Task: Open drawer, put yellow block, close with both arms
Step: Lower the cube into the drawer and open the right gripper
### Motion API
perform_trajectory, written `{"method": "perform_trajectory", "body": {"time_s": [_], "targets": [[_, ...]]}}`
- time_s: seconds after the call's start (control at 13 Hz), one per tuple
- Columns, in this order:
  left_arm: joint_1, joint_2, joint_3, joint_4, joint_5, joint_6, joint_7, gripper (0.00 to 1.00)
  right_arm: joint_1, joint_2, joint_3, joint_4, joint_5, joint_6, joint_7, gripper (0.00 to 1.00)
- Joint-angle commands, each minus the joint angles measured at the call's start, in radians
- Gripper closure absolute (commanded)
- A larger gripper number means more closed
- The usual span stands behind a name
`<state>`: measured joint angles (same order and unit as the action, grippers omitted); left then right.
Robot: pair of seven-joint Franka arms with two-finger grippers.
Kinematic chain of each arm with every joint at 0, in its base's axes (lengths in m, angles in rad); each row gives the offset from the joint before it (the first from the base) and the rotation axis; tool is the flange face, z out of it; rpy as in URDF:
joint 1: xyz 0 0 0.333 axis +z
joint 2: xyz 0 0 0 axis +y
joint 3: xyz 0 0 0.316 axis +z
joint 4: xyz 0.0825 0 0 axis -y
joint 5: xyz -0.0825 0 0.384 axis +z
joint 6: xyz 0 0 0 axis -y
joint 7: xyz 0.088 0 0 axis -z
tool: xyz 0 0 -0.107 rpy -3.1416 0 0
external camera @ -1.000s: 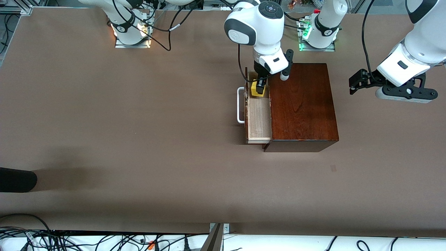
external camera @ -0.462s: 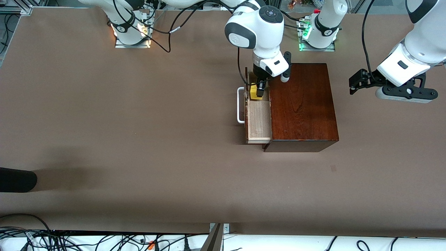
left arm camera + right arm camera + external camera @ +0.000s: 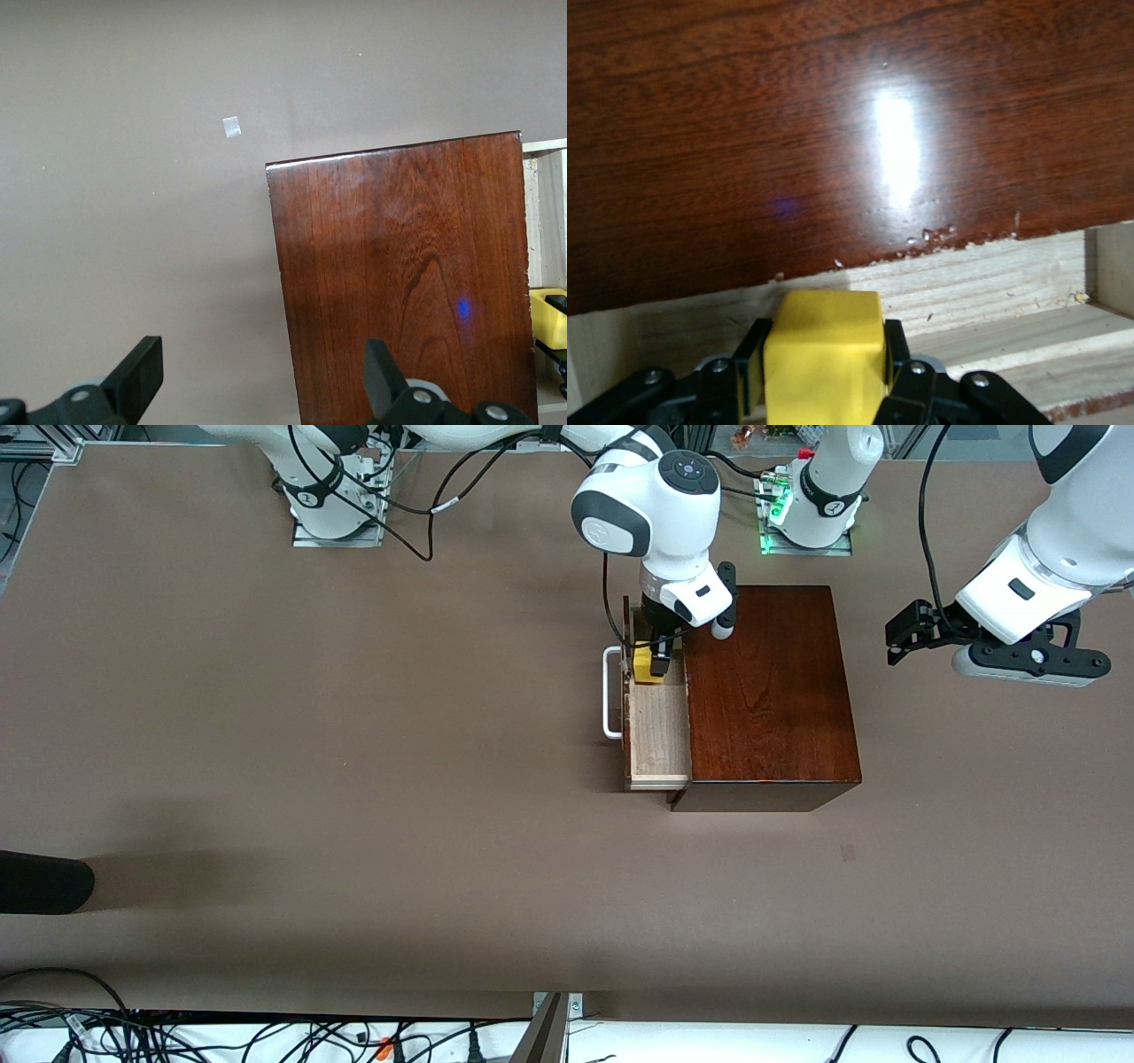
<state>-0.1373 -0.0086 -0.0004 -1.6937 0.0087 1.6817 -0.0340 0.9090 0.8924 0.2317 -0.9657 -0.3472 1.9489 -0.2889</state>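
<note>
Fingers of the right tool (image 3: 656,662) pinch the small yellow cube (image 3: 645,666) inside the open pale wood drawer (image 3: 657,731), ready to drop it. Left tool (image 3: 905,640) waits wide open, empty.

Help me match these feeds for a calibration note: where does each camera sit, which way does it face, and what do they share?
Front view: high across the table, facing both arms; right pincer holds the yellow block over the open drawer; left pincer waits open beside the wooden box.
Left wrist view: on the left wrist, looking at the box; its open pincer shows.
Right wrist view: on the right wrist, looking into the drawer; its pincer grips the block.
Shared: all show the box, drawer and block.
</note>
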Motion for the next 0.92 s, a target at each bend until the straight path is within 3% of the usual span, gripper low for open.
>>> {"method": "perform_trajectory", "body": {"time_s": [0.0, 0.23, 0.38, 0.69, 0.85], "targets": [[0.005, 0.015, -0.004, 0.035, -0.006, -0.019, 0.016, 0.0, 0.011, 0.017, -0.017, 0.019, -0.016, -0.013, -0.015, 0.7], [0.004, 0.015, -0.004, 0.037, -0.006, -0.019, 0.014, 0.0, 0.01, 0.026, -0.017, 0.019, -0.016, -0.01, -0.015, 0.66], [0.004, 0.015, -0.004, 0.037, -0.006, -0.019, 0.014, 0.0, 0.007, 0.026, -0.017, 0.019, -0.015, -0.013, -0.009, 0.0], [0.004, 0.015, -0.004, 0.037, -0.006, -0.019, 0.013, 0.0, 0.002, 0.01, -0.015, 0.022, -0.007, -0.047, -0.01, 0.0], [0.002, 0.015, -0.004, 0.037, -0.006, -0.019, 0.013, 0.0, -0.022, -0.048, -0.008, 0.031, 0.025, -0.103, -0.009, 0.0]]}}
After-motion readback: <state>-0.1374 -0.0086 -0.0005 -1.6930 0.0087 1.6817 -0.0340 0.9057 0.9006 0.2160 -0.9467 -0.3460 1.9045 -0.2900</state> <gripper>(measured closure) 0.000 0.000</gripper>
